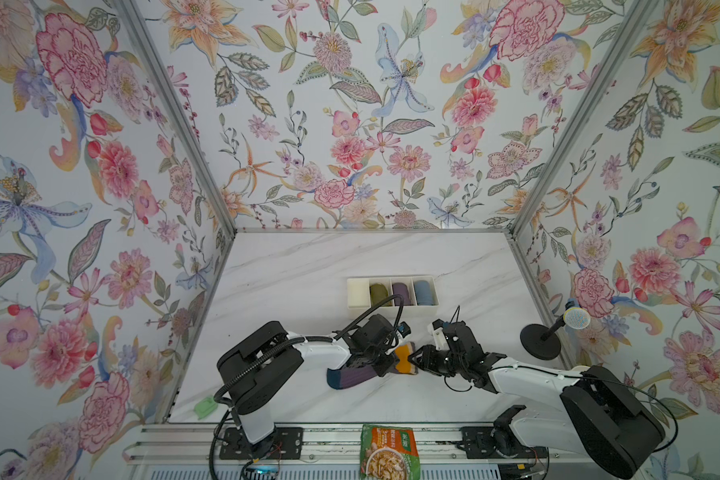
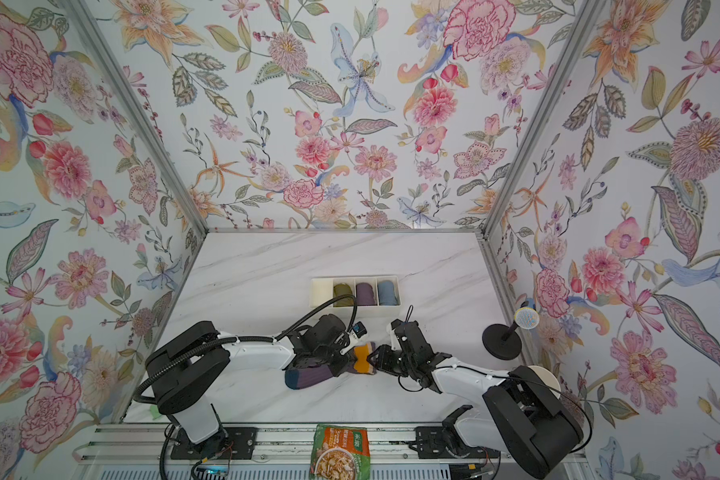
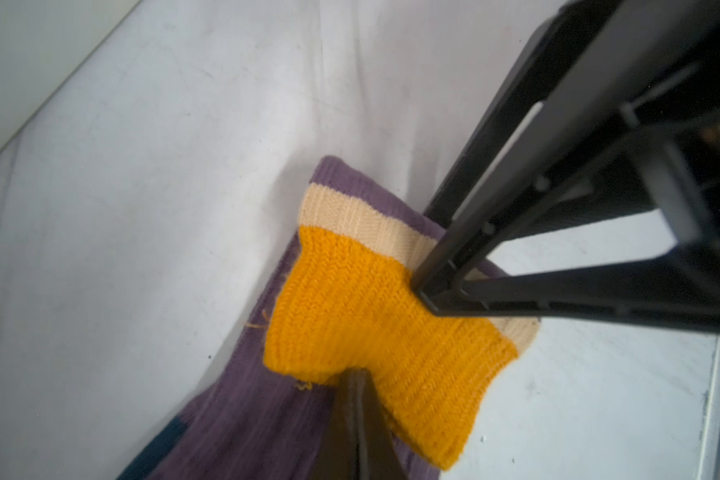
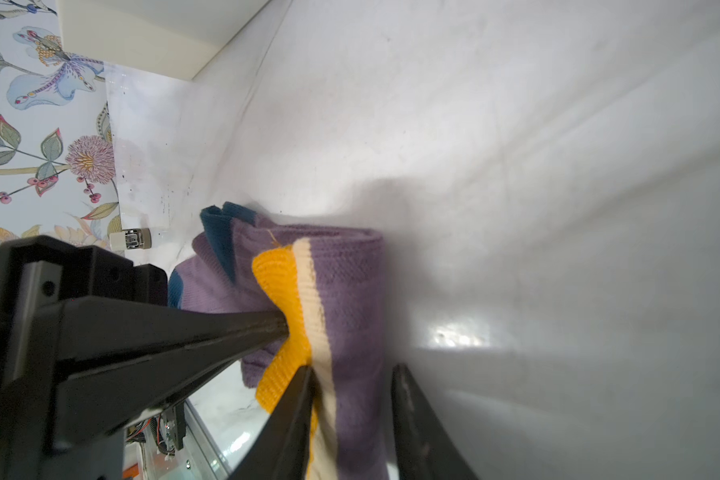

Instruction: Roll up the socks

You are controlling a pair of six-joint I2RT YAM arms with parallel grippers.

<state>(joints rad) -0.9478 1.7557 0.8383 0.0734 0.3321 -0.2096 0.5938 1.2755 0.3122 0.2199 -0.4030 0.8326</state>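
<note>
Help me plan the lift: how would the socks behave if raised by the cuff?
Probably floppy: the cuff puckers where the left gripper pinches it, so the socks would likely dangle. Likely light, being thin knit. The ribbed fabric looks grippy, so slipping seems unlikely.

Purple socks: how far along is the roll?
Done: little; the socks lie on the table with the navy toe end flat and unrolled. Three other bundles sit in the tray. In hand: the left gripper is shut on the yellow cuff; the right gripper has its jaws apart astride that end. Left: the roll itself, then probably the tray's empty compartment.
</note>
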